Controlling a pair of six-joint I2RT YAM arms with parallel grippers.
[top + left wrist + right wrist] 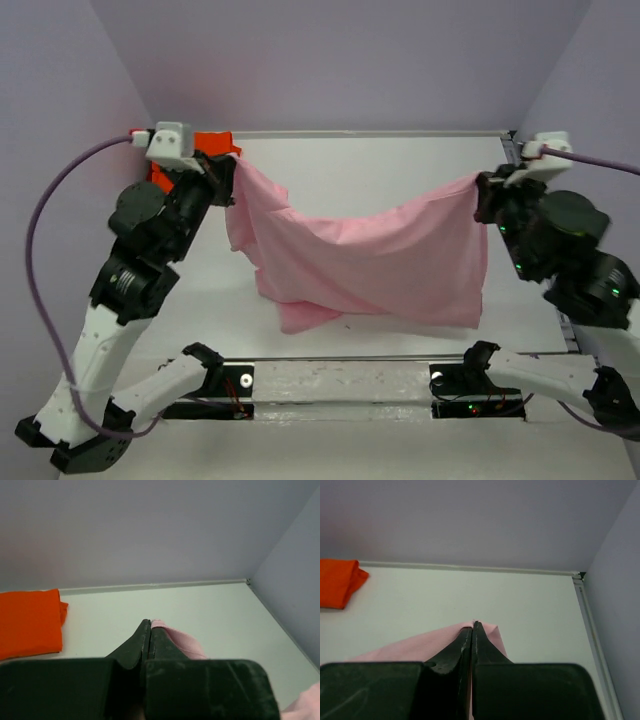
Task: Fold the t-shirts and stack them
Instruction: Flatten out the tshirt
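Pink t-shirt aloft between left claw and right claw, both clamped on it

- The pink t-shirt — soft, matt cloth, thin enough to drape in loose creases.
- The orange t-shirt — matt cloth too, its face smoother and flatter.
- The left tool and the right tool: dark, hard plastic by the look, matt, with faint pale scuffs on the blocks behind the fingers.
- The surface: smooth and white, with a low sheen.
- The walls: plain, matt, without texture.
- The cable on the left arm: a smooth purple sheath.
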